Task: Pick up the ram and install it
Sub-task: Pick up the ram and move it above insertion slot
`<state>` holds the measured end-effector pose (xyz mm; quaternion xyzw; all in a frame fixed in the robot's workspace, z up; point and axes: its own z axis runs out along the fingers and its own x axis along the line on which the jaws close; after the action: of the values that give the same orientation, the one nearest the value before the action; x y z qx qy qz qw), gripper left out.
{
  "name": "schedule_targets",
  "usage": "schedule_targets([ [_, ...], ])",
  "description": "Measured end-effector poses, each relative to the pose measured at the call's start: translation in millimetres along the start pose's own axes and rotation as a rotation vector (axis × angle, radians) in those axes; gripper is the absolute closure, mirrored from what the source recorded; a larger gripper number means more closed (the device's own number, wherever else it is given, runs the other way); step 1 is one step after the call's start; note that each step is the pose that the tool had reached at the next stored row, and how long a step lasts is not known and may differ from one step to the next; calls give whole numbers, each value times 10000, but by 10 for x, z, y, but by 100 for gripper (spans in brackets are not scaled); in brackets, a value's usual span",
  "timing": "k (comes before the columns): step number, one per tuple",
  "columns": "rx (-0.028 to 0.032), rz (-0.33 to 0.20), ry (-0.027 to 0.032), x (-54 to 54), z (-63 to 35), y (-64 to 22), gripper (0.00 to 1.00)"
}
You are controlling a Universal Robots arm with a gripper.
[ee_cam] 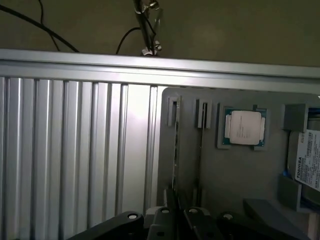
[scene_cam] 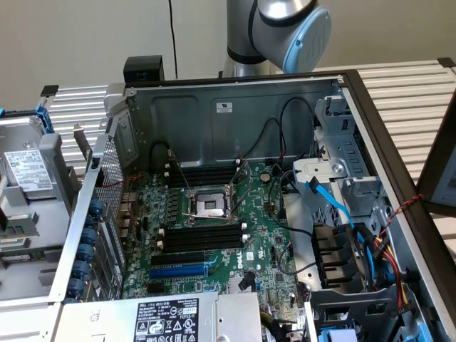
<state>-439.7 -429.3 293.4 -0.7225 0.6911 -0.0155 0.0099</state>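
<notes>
Ram (ee_cam: pixel 175 150) is already lifted. It is held by the gripper above a narrow holder of the grey tray (ee_cam: pixel 225 170), which lies on the ribbed metal table (ee_cam: pixel 75 150), outside the computer case (scene_cam: pixel 214 128). Its long axis runs parallel to the ribs of the table. One end points to the aluminium rail (ee_cam: pixel 160 67) at the far side of the tray. Just beside it is a second narrow holder (ee_cam: pixel 200 135); I cannot tell if a stick is in that one. Farther along the tray rest a processor (ee_cam: pixel 244 127) and then a hard drive (ee_cam: pixel 306 160).

The gripper holds the ram around its middle.

In the exterior view the black memory slots (scene_cam: pixel 203 235) on the motherboard (scene_cam: pixel 274 249) look empty, with white clips at their ends — so by my judgement only the installing is left to do.
</notes>
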Motion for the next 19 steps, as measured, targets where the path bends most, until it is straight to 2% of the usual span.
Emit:
schedule_targets([
  [11, -34, 0, -6, 65, -495, -16, 87],
  [19, -59, 0, -46, 130, -776, -23, 87],
])
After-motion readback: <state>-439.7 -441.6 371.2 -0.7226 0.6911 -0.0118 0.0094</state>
